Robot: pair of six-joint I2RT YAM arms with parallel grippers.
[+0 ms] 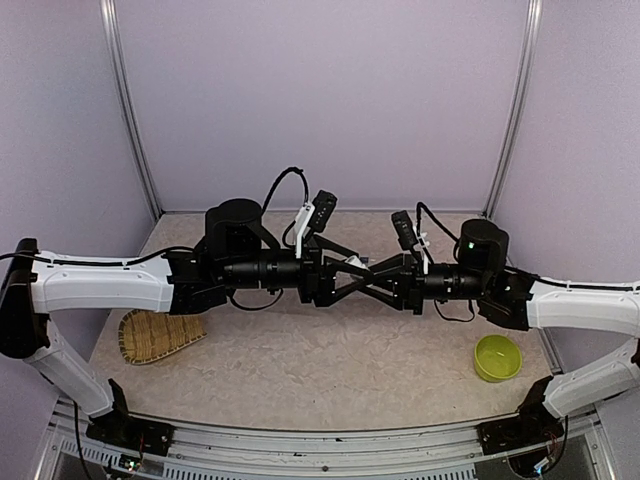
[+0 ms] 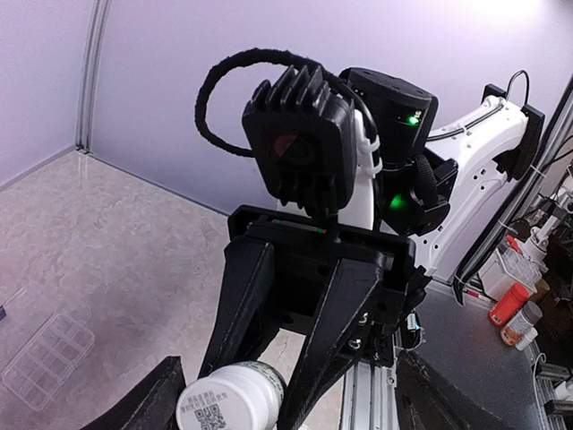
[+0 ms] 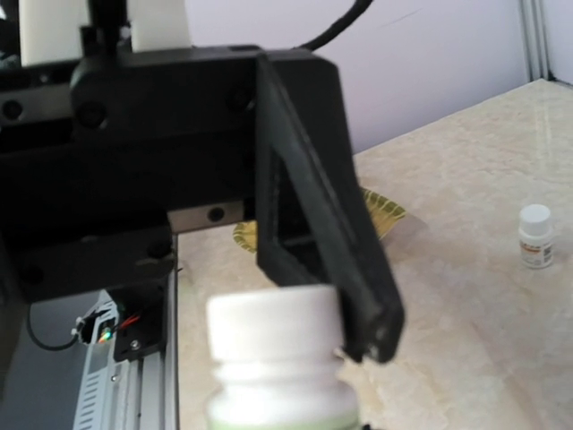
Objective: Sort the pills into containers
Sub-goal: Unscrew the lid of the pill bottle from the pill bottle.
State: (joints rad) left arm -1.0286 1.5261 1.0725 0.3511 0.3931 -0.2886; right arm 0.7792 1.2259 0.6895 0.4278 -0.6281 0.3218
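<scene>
Sorting looks unstarted: the compartment box [image 2: 45, 358] lies on the surface [image 2: 116, 242], apart from both arms, no pills visible. The right claw [image 2: 252, 387] clenches a white bottle [image 2: 228, 403] aloft; the left claw [image 1: 360, 280] stands spread around its cap [image 3: 273, 327].

The woven tray [image 1: 155, 337] lies at the left edge of the table [image 1: 330, 370], the bowl [image 1: 497, 357] near its right front. The compartment box [image 2: 47, 360] and a small bottle [image 3: 535, 236] rest on the table; another bottle [image 2: 231, 394] is aloft above it.
</scene>
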